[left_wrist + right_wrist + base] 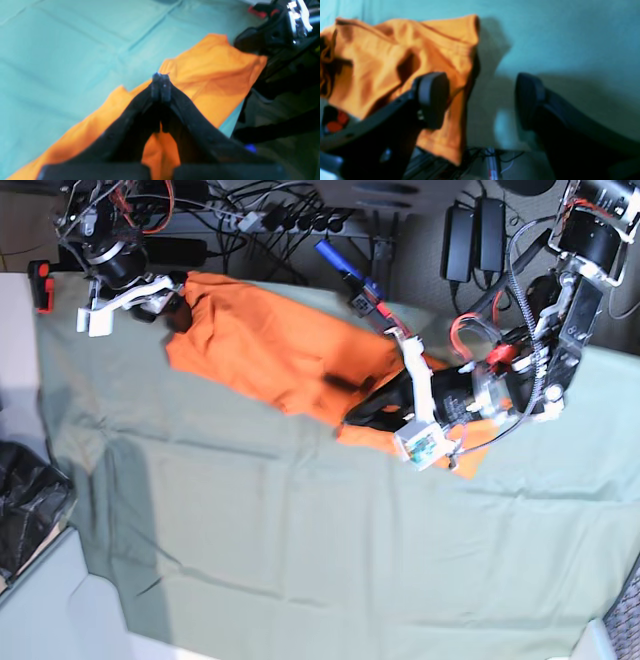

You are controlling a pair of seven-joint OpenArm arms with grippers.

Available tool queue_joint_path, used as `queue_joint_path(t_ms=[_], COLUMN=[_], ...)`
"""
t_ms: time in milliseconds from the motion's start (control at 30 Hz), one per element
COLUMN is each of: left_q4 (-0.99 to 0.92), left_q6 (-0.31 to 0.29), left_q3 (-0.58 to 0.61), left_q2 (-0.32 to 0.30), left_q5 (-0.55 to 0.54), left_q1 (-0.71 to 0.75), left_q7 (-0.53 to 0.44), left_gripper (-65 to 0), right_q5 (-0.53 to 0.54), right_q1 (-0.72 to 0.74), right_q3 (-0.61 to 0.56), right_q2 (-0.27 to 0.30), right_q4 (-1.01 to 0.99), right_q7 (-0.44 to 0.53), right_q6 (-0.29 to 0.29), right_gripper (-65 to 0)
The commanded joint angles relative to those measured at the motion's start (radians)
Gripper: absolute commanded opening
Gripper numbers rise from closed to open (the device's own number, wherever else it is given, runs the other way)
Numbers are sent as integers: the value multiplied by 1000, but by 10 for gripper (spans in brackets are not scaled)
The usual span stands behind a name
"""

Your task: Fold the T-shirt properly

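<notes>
The bright orange T-shirt (270,345) lies stretched along the far side of the grey-green table cloth (300,540). My left gripper (160,83) is shut, with its tips raised off the table, at the shirt (212,72) near its edge. I cannot tell whether any cloth is pinched. In the base view this gripper (342,386) is over the shirt's right half. My right gripper (481,100) is open and empty. One of its fingers (432,100) is in front of the shirt's rumpled end (395,57). In the base view it (165,305) is at the shirt's far left end.
A power strip and tangled cables (280,220) lie behind the table's far edge, with power adapters (470,230) to the right. A red clamp (40,285) sits at the left edge and a black bag (25,510) lies beside the table. The other arm's body (282,32) stands close by.
</notes>
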Motion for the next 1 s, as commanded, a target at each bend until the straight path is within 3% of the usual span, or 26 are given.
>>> queue_joint_path(t_ms=[0,300,467,733,967], left_q4=[19,19,19,19,19], left_q6=[-9,-9,-9,-9,-9], left_q3=[-8,-57,-57,-57,-57], left_q2=[-8,-10,-10,-10,-10], left_q5=[-16,-19,-19,-19,-19], left_q1=[-16,-16,-15,-16,-16], left_q7=[-22,-22,-22,-22,-22], left_gripper=[-650,-650,-650,-650,-650], right_q5=[12,93,130,153,138], right_q1=[10,11,11,11,11], right_q3=[8,-6,-11,-18,-98], right_q2=[6,-16,-16,-16,-16], right_q4=[-5,-19,-19,-19,-19], right_q7=[18,-30,-52,-57,-20], right_q6=[90,105,142,143,143], right_gripper=[-226,-226,-226,-237,-483])
